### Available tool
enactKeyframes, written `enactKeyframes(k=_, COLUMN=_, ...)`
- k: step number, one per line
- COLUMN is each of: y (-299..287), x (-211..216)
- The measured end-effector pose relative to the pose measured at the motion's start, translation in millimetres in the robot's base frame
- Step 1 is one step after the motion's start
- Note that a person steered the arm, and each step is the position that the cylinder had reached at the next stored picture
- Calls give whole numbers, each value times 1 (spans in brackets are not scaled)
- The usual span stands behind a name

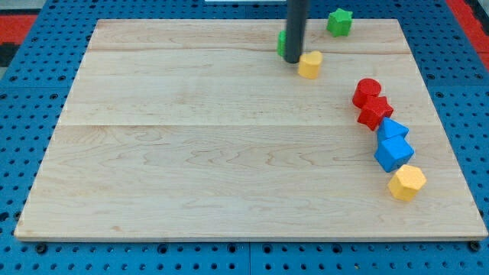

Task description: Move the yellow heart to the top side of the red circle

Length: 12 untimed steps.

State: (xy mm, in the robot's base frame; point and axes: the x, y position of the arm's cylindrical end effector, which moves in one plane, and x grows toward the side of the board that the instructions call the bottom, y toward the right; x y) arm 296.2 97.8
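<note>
Yellow heart sat near the tabletop's top edge, touching my tip; red circle lay well apart; no jaws showed.

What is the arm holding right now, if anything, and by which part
Nothing is held; the arm has only a rod. My tip sits at the left side of the yellow heart, close or touching, in front of a partly hidden green block.

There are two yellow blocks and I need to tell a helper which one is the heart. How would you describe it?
Start at the wooden board's top edge and find the dark rod coming down near the middle. The yellow heart sits just to the view's right of my tip. The other yellow block lies far off, at the bottom of the curved row near the right edge.
</note>
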Motion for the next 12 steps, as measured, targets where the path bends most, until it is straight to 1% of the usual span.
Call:
enactKeyframes(k=2, y=32, x=1)
enactKeyframes(k=3, y=-8, x=-10)
enactKeyframes(k=4, y=-19, x=4)
enactKeyframes(k=6, y=-8, x=16)
enactKeyframes(k=8, y=23, x=23)
enactKeyframes(k=10, y=40, x=26)
enactKeyframes(k=12, y=46, x=34)
